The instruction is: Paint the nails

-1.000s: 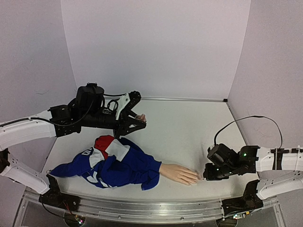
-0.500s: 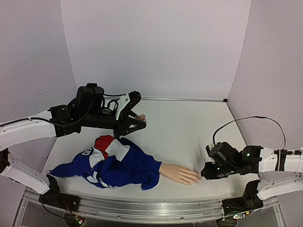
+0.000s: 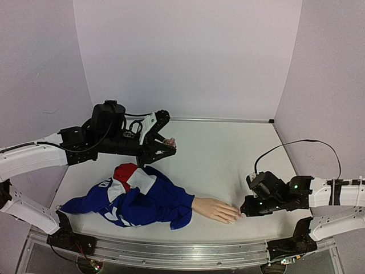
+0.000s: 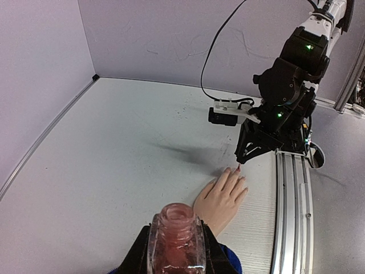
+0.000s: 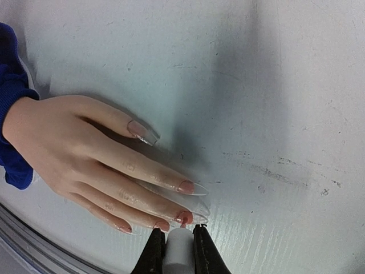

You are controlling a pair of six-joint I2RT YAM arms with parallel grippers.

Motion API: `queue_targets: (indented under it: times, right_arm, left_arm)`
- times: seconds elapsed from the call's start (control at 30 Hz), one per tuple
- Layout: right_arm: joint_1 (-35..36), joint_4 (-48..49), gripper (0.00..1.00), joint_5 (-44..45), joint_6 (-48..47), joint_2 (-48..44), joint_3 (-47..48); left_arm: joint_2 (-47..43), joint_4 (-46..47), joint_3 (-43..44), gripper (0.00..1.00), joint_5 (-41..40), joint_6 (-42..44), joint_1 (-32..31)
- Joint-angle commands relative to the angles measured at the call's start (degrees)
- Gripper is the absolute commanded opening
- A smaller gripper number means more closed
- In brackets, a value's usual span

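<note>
Pale lilac walls are closing in the white worktop on its left, far and right edges, and a metal rail is running along its near edge.

Toward the far-left corner, the left gripper is hovering with its fingers pinching a small pinkish polish bottle, whose open neck is pointing up. Below it, toward the near-left corner, a blue sleeve with red and white patches is lying crumpled.

The mannequin hand is sticking out of that sleeve, lying palm down close to the near edge, right of centre, fingers pointing toward the right edge. The nails are long and pale, several showing a reddish tint.

Just beside those fingertips, the right gripper is reaching in from the right edge, its fingers clamping a white brush stem whose tip is meeting the fingertips. A black cable is arching above that arm.

The middle, far-right corner and far edge of the worktop are lying bare, giving wide room; the near edge beside the hand is tight against the rail.
</note>
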Motion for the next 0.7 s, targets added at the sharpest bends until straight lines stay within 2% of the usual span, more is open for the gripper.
queue_targets:
  times: [0.0,0.67]
  right_arm:
    - [0.29,-0.57,0.0,0.69,0.0,1.04,-0.21]
    - [0.3,-1.41,0.0,0.93,1.97,4.51,-0.51]
  left_arm:
    - [-1.55,1.32,1.89,0.0,0.91,0.87,-0.28]
    - [-1.74,1.22,1.83,0.0,0.86,0.83,-0.28]
